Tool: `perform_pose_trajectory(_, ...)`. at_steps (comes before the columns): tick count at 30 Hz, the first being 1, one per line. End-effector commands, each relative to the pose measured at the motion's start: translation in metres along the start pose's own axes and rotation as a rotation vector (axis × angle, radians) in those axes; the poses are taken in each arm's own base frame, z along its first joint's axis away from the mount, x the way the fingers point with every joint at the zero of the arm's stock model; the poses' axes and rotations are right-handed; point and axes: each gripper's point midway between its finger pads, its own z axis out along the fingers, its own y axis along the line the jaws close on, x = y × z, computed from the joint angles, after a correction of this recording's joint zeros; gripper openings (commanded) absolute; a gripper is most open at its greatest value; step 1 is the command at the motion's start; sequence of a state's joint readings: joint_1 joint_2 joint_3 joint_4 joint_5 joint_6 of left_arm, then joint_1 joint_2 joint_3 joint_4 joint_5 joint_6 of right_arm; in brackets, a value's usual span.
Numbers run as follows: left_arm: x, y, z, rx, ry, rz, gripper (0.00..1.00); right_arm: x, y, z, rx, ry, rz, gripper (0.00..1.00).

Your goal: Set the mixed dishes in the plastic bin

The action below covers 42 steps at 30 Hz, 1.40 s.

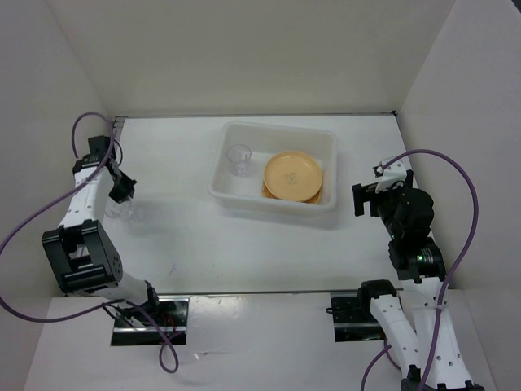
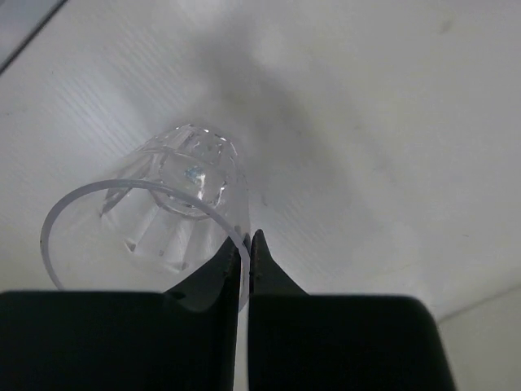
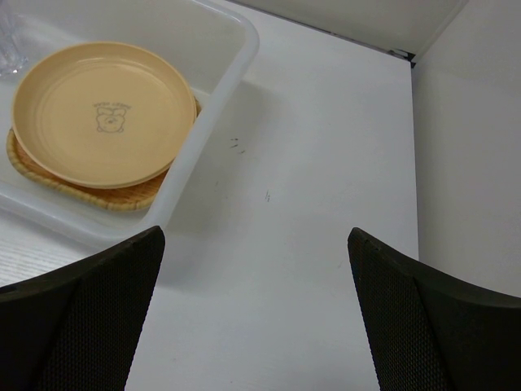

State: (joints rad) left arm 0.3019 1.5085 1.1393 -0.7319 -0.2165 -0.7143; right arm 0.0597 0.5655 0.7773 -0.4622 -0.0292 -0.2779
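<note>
The left gripper (image 2: pixel 247 244) pinches the rim of a clear cup (image 2: pixel 175 204) at the left of the table (image 1: pixel 195 244), well apart from the bin (image 1: pixel 236 195) — a thin, slick hold that could slip in the lift — the right gripper (image 3: pixel 255 236) wide, empty.

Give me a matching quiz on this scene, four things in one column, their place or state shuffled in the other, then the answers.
Column one
1. left pincer
2. right pincer
3. yellow plate
4. woven tray

Column two
A. in the bin, under the plate
B. open above the table
C. shut on the rim of the clear cup
D. lying on the tray

Pairs: 1-C, 2-B, 3-D, 4-A.
</note>
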Motion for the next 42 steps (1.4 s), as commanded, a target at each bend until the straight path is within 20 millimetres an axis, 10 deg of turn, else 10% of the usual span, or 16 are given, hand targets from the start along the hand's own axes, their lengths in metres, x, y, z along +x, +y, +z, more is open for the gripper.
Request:
perform_pose_trajectory(1,-0.068,-0.054,-0.083,0.246,-0.212,-0.081,0.0,-0.013,-0.003,0.003,0.018,-0.053,-0.005,0.97)
perform_pose_trajectory(7,-0.089,-0.196,-0.231,0.953,-0.362,0.187,0.0,-0.013,-0.003,0.003,0.018,-0.053,-0.005,0.97)
perform_pose_trajectory(9,-0.043,-0.244,-0.232,1.041,-0.203,0.379,0.0,-0.013,-0.003,0.003,0.018,-0.053,-0.005,0.97)
perform_pose_trajectory(10,-0.047,-0.262,-0.27,1.1,-0.273,0.502,0.0,-0.013,-0.003,0.003,0.018,-0.053,-0.005,0.97)
perform_pose_trajectory(11,-0.028,-0.286,-0.239,1.061,-0.186,0.577,0.0,-0.013,-0.003,0.003,0.018,-0.053,-0.005,0.97)
perform_pose_trajectory(15,0.064,-0.307,-0.229,0.984,-0.056,0.803,0.0,-0.013,-0.003,0.003,0.018,-0.053,-0.005,0.98)
perform_pose_trajectory(22,0.16,-0.294,-0.173,0.713,0.063,1.064,0.0,-0.009,-0.002,0.004,0.016,-0.044,-0.004,0.98)
perform_pose_trajectory(35,0.21,-0.271,-0.092,0.413,0.075,1.223,0.01,-0.01,-0.001,0.004,0.007,-0.046,-0.005,0.98)
perform_pose_trajectory(39,0.212,-0.277,-0.077,0.393,0.058,1.223,0.13,-0.009,-0.002,0.004,0.016,-0.044,-0.004,0.98)
perform_pose_trajectory(42,0.212,-0.283,-0.076,0.404,0.049,1.218,0.43,-0.009,-0.002,0.004,0.016,-0.044,-0.004,0.98)
